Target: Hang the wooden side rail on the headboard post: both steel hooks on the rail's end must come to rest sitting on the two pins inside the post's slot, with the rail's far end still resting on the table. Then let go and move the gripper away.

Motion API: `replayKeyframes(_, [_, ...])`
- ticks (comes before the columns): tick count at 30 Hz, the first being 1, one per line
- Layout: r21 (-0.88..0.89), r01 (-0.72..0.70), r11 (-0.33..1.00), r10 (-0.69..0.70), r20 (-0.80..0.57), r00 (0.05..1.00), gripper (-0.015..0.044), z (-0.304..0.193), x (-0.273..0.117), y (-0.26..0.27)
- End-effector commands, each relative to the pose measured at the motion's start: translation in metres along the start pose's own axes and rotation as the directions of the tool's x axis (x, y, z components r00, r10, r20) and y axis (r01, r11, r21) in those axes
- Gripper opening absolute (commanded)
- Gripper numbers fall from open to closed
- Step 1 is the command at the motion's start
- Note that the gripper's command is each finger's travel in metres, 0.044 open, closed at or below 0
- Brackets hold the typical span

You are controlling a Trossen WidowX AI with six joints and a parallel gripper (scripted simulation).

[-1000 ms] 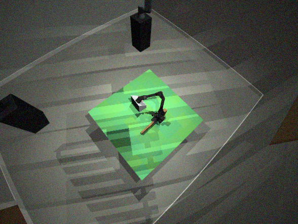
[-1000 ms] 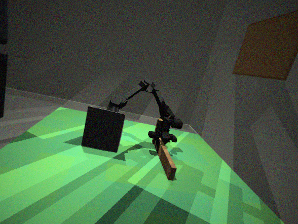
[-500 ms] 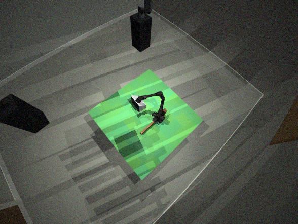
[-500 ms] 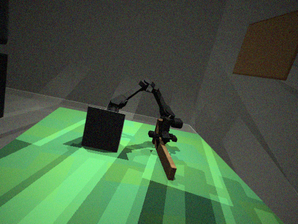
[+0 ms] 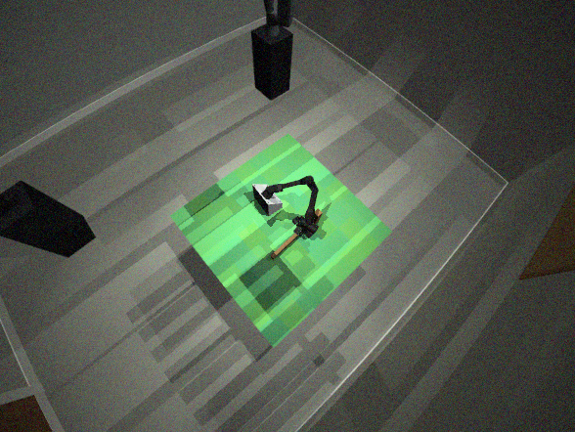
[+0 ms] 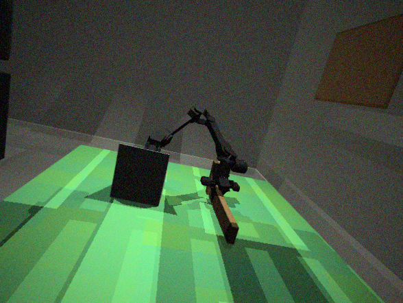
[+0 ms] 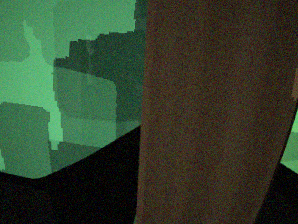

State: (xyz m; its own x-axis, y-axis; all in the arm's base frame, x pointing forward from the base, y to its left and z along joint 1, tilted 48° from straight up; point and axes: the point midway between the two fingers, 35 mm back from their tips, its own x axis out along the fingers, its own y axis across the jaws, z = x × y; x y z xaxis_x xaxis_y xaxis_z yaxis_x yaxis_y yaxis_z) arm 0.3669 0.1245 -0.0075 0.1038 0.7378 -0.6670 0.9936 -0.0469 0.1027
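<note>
The wooden side rail point(image 5: 284, 246) point(image 6: 224, 217) point(image 7: 210, 110), the landmark here, was a long, straight, square-edged bar of orange-brown wood with a darker side face; its free end stood foremost in the exterior view. Whether that end touched the green counter point(image 5: 235, 249) point(image 6: 137, 271) point(image 7: 25, 30) could not be told. The counter had a patchwork of pale and dark green stripes and angular patches.

Behind the rail's free end, the black hand point(image 5: 304, 229) point(image 6: 220, 188) point(image 7: 186, 136) was closed on the rail; in the wrist view the faintly streaked brown wood filled the space between its dark fingers. Just beyond the hand, in line with the rail, a short upright wooden piece point(image 5: 319, 213) point(image 6: 216, 167), apparently the headboard post, rose above the rail. The hooks, slot and pins could not be made out, so seating was not determinable.

To the left of the rail in the exterior view, well apart from it, stood a box-like block point(image 5: 268, 199) point(image 6: 140, 175), matte black on its front and whitish on top. From it the slender, jointed black arm point(image 5: 313, 195) point(image 6: 216, 134) arched over to the rail. Farther off, beyond the rail, a flat orange-brown panel point(image 6: 360, 62) lay against a grainy grey wall point(image 6: 205, 51).
</note>
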Motion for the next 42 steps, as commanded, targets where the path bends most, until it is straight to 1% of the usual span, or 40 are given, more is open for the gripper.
replayKeyframes(1, [0.005, -0.012, 1.0, 0.012, 0.0, 1.0, 0.0, 0.0014, -0.0055, 0.0032])
replayKeyframes(42, [0.005, -0.012, 1.0, 0.012, 0.001, 1.0, 0.0, 0.0014, -0.0123, 0.0032])
